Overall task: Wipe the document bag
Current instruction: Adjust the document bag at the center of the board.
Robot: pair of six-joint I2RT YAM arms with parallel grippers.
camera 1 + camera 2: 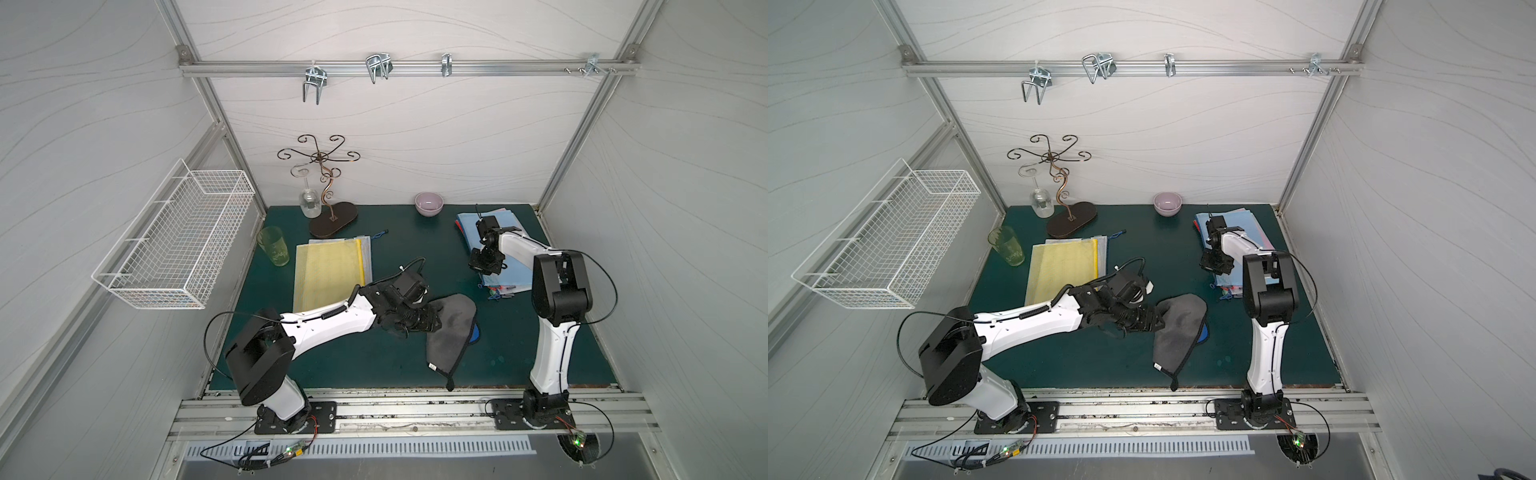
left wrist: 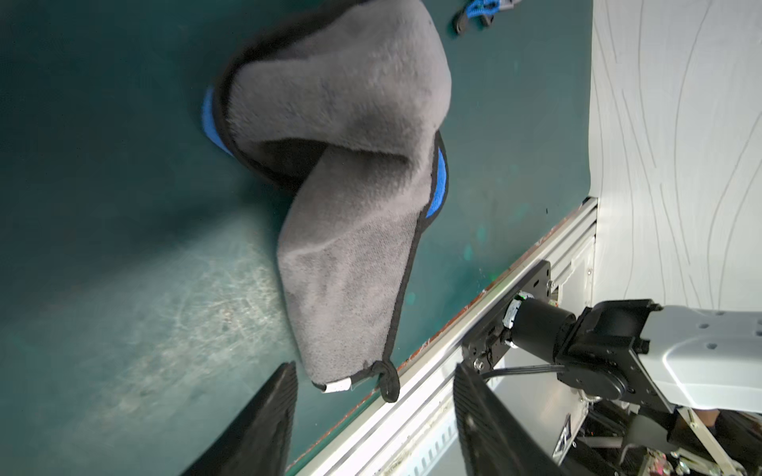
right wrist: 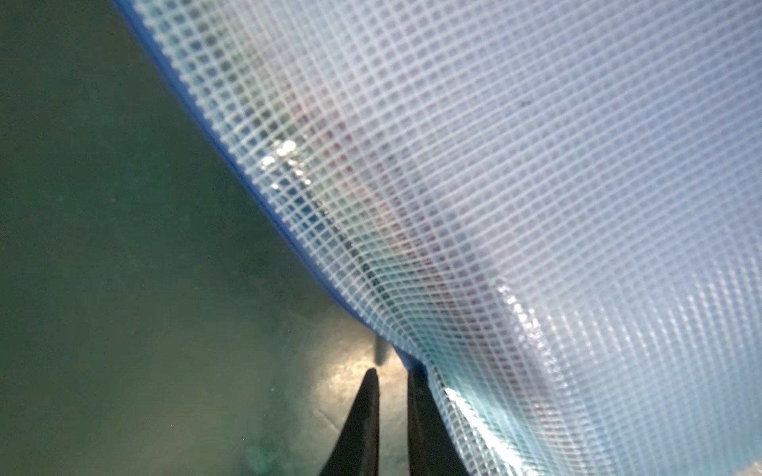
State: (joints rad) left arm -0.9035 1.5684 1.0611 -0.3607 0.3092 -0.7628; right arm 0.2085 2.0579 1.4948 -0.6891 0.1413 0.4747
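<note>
The left pincer (image 2: 373, 369) is held with its jaws wide and empty at the left edge of the grey cloth (image 1: 453, 328). In the left wrist view the cloth's tagged corner and hanging loop are framed between the two fingers, though whether the fabric is touched cannot be told. The cloth is laid, partly folded over itself, on the green mat (image 1: 332, 365). Its long axis runs from the front rail (image 1: 395, 405) toward the back, and the tagged corner is nearest the rail. Beyond the cloth and to its right, the right pincer (image 3: 391, 373) is lowered to the near left edge of the blue document bag (image 3: 536, 185), the top one of a small stack. Its jaws are drawn narrow and a slit of mat is seen between the tips. The bag's blue border runs down to one finger, so a grip on it can be neither confirmed nor ruled out. The stack's long axis is laid roughly parallel to that of the cloth. Beyond the cloth and to its left, a yellow document bag (image 1: 328, 274) is laid flat on another, also lengthwise front to back. It is judged that the cloth is to be taken by the left arm, the nearer one. The blue bag, well apart from the cloth on its far right, is judged to fall to the right arm. Beyond the cloth, a bowl (image 1: 429, 203) is set by the back wall.
</note>
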